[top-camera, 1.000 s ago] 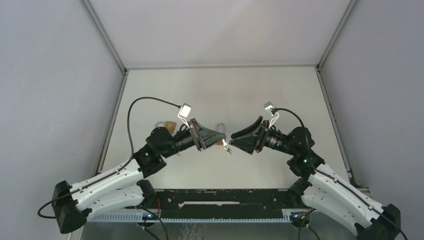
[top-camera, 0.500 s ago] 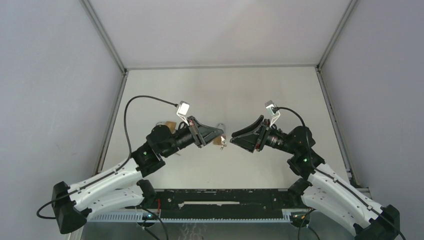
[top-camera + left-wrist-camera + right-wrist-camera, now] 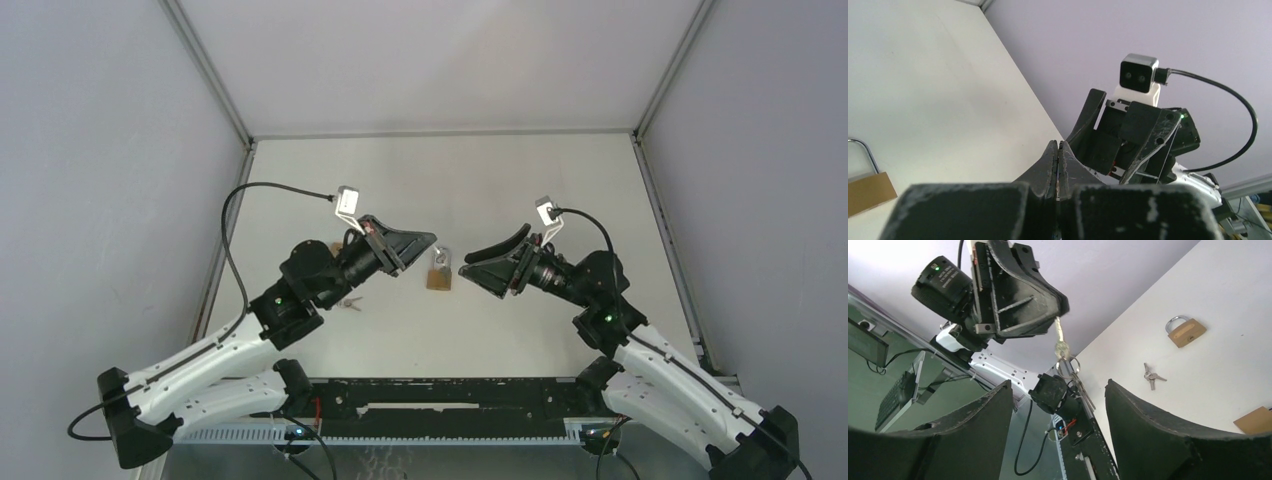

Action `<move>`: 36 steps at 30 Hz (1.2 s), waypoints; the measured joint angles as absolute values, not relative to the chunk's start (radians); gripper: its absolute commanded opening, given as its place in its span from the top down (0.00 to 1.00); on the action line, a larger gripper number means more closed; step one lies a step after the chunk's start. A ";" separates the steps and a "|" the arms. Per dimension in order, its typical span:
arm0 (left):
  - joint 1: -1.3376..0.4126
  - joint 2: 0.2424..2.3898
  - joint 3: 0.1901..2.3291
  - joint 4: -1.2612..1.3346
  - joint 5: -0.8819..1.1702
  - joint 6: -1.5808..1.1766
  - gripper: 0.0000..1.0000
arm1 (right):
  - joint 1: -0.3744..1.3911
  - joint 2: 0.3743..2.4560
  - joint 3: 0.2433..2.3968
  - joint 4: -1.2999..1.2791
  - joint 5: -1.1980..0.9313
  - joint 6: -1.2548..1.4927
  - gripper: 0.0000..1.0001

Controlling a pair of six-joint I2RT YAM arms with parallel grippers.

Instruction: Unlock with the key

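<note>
A brass padlock (image 3: pixel 438 279) lies flat on the table between my two grippers; its body also shows low at the left of the left wrist view (image 3: pixel 868 192). Just left of and above it, my left gripper (image 3: pixel 428 241) is shut on the key (image 3: pixel 1058 329). The key points down out of the fingertips, with a ring of more keys (image 3: pixel 1068 360) hanging from it. My right gripper (image 3: pixel 474 270) stands open just right of the padlock, with nothing between its fingers (image 3: pixel 1148 425).
A second brass padlock (image 3: pixel 1186 332) lies farther left on the table, beside my left forearm. A loose pair of keys (image 3: pixel 348 303) lies near it. The black rail (image 3: pixel 450 395) runs along the near table edge.
My left gripper has lifted and drawn back to the left with the key. The padlock now lies in plain view on the table. My right gripper's jaws have spread wider.
</note>
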State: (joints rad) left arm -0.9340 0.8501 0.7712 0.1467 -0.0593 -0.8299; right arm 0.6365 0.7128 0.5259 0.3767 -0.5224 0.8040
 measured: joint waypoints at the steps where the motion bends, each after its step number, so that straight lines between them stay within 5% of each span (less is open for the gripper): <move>1: -0.934 0.850 0.782 0.139 -0.074 -0.830 1.00 | 0.636 0.719 0.527 0.378 -0.517 0.806 0.22; 27: -0.934 0.911 0.940 0.054 -0.185 -0.882 1.00 | 0.665 0.927 0.659 0.619 -0.446 0.855 0.24; 36: -0.934 0.912 0.941 0.058 -0.193 -0.891 1.00 | 0.690 0.984 0.672 0.667 -0.450 0.882 0.37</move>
